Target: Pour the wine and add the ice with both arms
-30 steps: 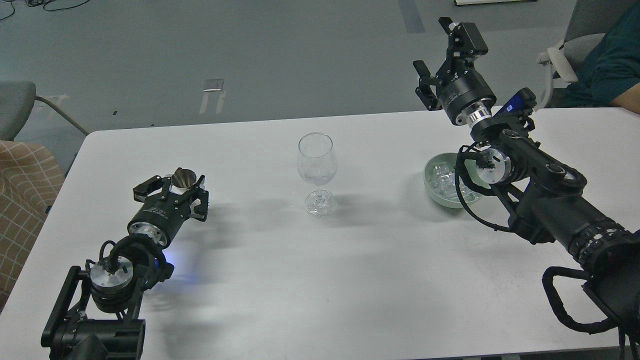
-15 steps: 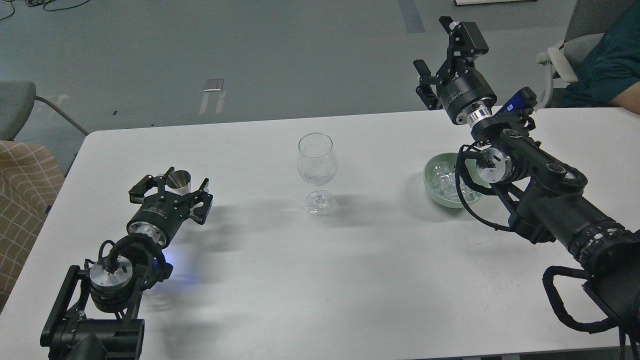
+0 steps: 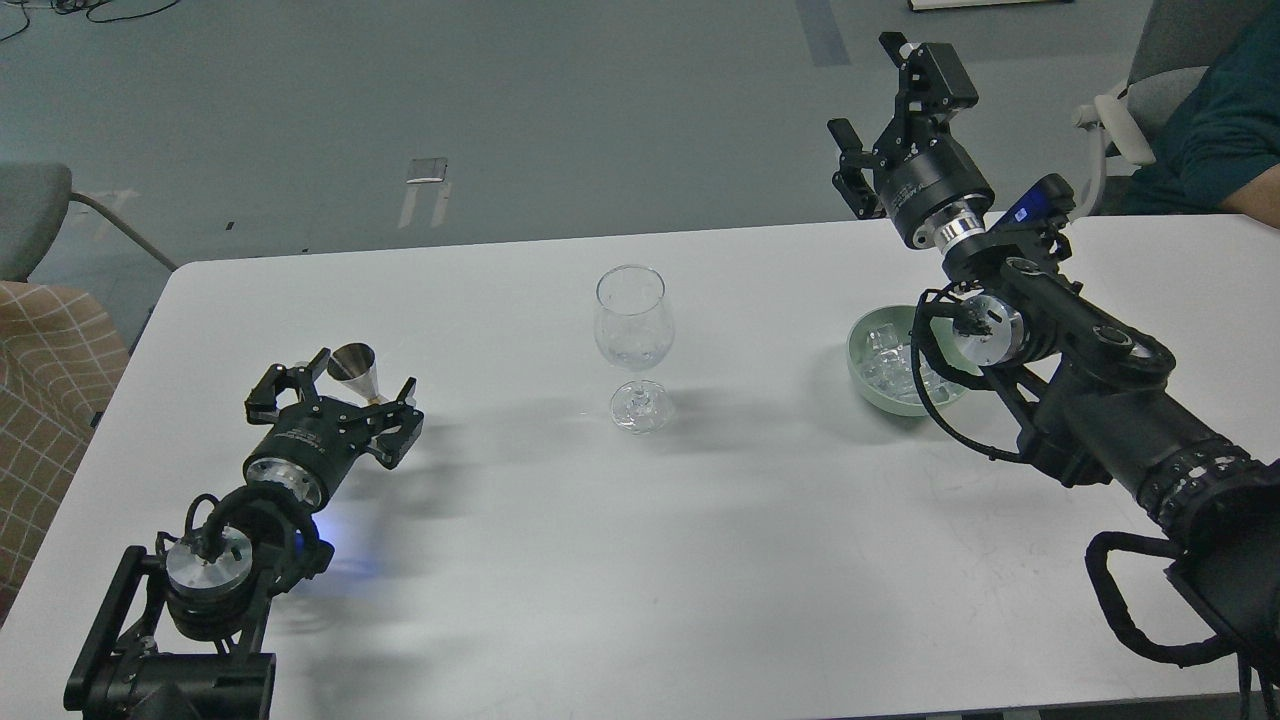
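Observation:
A clear stemmed glass (image 3: 632, 330) stands upright mid-table; faint glints sit low in its bowl, and I cannot tell wine from ice there. A small metal cone-shaped cup (image 3: 354, 368) stands on the table at the left. My left gripper (image 3: 335, 398) is open and empty just in front of the cup, not touching it. Ice cubes (image 3: 890, 358) lie in a pale green bowl (image 3: 858, 350) at the right, partly hidden by my right arm. My right gripper (image 3: 885, 118) is open and empty, raised high above the table.
The white table (image 3: 640, 560) has its far edge behind the glass. A seated person (image 3: 1215, 130) and a chair are at the far right. A checked seat (image 3: 45, 380) stands off the table's left edge.
My left gripper has opened wider and let go of the metal cup, which stays standing on the table. The right arm has barely moved.

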`<move>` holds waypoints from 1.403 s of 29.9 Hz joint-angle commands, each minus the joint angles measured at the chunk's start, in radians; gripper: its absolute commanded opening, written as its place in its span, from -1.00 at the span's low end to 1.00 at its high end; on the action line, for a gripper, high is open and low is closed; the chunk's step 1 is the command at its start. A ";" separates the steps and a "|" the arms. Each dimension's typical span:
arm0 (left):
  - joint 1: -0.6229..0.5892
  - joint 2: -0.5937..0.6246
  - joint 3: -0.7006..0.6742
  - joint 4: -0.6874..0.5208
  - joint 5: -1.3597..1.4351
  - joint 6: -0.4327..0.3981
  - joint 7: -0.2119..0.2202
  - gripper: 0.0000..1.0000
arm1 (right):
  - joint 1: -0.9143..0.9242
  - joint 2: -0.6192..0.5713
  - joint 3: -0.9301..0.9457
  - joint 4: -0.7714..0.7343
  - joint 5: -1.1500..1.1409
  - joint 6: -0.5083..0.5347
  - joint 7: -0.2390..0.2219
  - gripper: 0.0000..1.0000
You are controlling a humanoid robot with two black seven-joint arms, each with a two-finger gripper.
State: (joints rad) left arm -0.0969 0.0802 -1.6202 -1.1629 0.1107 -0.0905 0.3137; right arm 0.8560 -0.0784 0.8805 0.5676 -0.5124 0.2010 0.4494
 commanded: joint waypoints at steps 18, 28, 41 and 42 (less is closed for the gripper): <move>0.134 0.217 -0.067 -0.003 0.003 -0.398 0.067 0.95 | -0.009 -0.034 -0.002 0.011 0.002 0.002 0.000 1.00; -0.003 0.483 -0.084 0.124 0.058 -0.398 -0.036 0.95 | -0.028 -0.245 -0.172 0.193 -0.011 -0.017 0.000 1.00; -0.269 0.506 -0.058 0.180 0.357 -0.398 -0.202 0.95 | -0.052 -0.665 -0.420 0.557 -0.538 -0.170 -0.002 1.00; -0.270 0.506 -0.058 0.180 0.357 -0.398 -0.202 0.95 | -0.052 -0.666 -0.420 0.557 -0.538 -0.170 -0.002 1.00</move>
State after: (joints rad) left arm -0.3292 0.5973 -1.6877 -0.9833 0.4472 -0.4891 0.1137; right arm 0.8086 -0.6953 0.4889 1.0789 -0.9230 0.0591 0.4479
